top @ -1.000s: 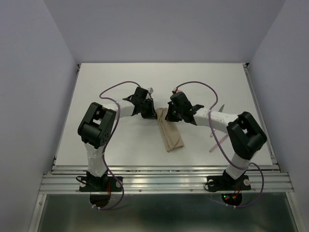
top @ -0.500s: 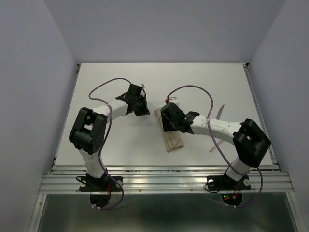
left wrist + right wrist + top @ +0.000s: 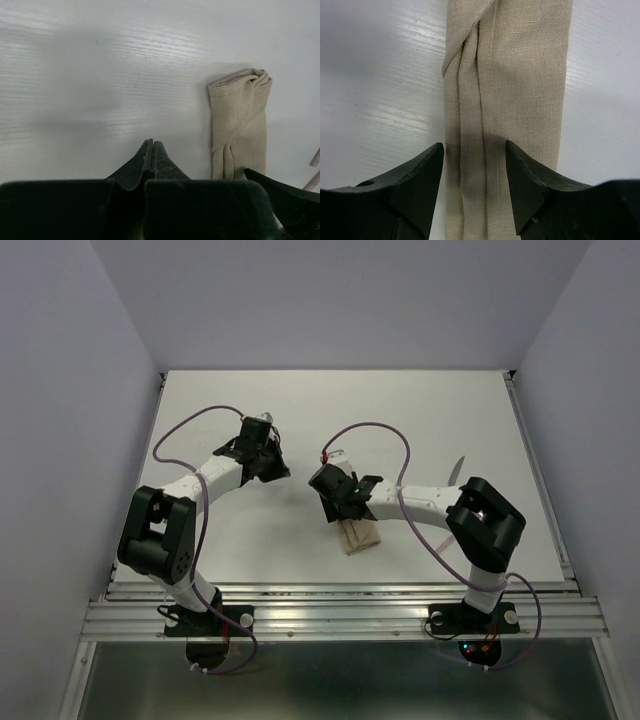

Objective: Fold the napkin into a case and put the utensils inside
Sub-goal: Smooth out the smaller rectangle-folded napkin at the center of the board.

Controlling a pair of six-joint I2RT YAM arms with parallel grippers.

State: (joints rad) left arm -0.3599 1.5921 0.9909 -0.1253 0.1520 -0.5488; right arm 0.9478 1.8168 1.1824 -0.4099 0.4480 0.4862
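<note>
The napkin (image 3: 360, 537) lies folded as a narrow beige oblong, the case (image 3: 520, 75), near the table's front middle. My right gripper (image 3: 474, 149) hovers low over it, open, its fingers astride the left folds with nothing pinched; from above it (image 3: 343, 510) hides the cloth's far end. My left gripper (image 3: 151, 145) is shut and empty over bare table, left of the napkin (image 3: 240, 125); in the top view it (image 3: 272, 465) sits well to the cloth's left. Of the utensils, a silvery tip (image 3: 457, 469) shows behind the right arm, and pink handle ends (image 3: 315, 158) at the left wrist view's edge.
The white table (image 3: 200, 530) has a raised rail along its front edge (image 3: 340, 590). Grey walls close in the back and both sides. Purple cables (image 3: 375, 430) loop above both arms.
My right gripper has opened and slid nearer along the napkin. The left arm has drawn away to the left, off the cloth, still shut.
</note>
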